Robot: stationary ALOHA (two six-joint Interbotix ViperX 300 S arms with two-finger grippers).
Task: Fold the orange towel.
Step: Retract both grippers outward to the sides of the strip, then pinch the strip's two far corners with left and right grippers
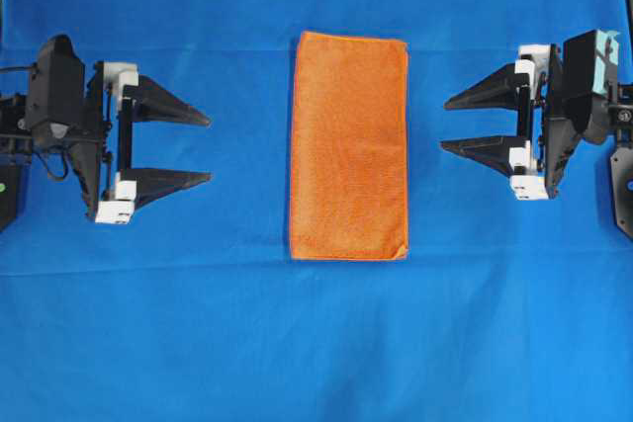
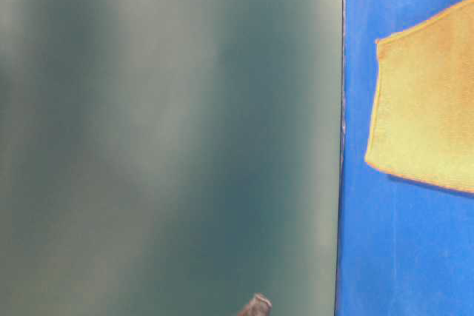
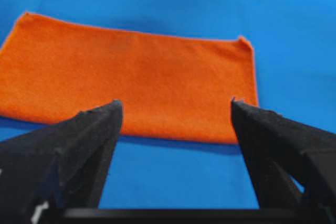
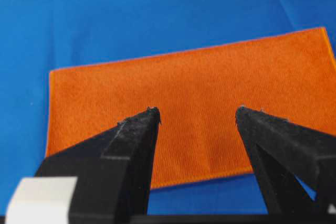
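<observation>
We see the orange towel (image 1: 348, 145) lying as a neat rectangle, apparently folded once; our left end effector (image 1: 209, 148) and right end effector (image 1: 443, 124) gape wide, holding nothing.

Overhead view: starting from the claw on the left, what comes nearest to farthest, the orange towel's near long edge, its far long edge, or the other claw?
1. Near long edge of the bright orange terry-cloth towel, facing the left gripper.
2. Far long edge, on the towel's right side.
3. Right gripper, beyond the towel at the right, jaws open, over the large blue cloth.
</observation>
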